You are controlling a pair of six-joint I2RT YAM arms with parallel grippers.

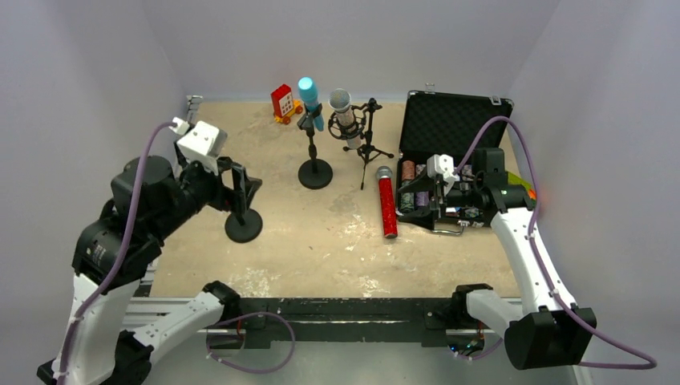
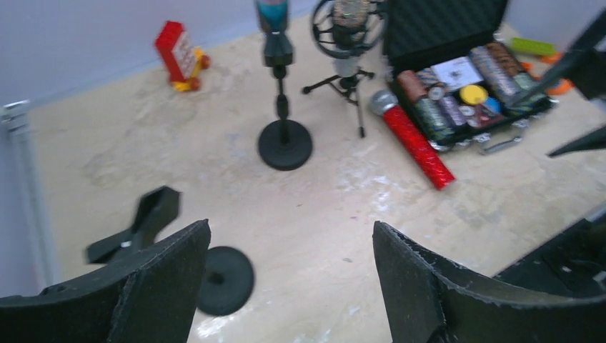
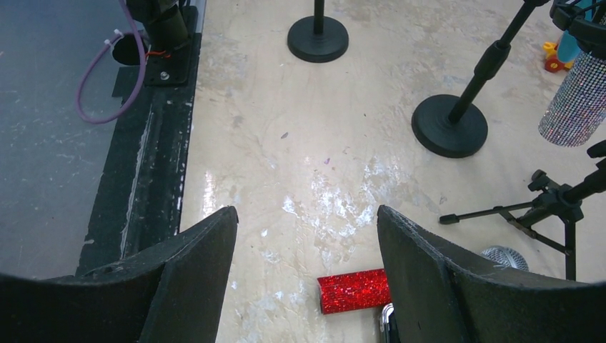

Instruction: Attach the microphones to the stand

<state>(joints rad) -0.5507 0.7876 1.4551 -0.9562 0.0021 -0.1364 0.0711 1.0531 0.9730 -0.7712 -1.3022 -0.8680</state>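
Mounted: blue microphone (image 1: 308, 96), silver microphone (image 1: 345, 112). Outstanding: red microphone (image 1: 388, 207), beside your right jaws. Left jaws, right jaws: wide, empty.

Soft even light; left wrist view slightly blurred.

microphone (image 1: 388, 204) left of case (image 1: 453, 124), stands (image 1: 314, 172) behind

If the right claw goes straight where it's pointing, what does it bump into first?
Probably the empty microphone stand, standing far ahead of the right claw, though depth is unclear.
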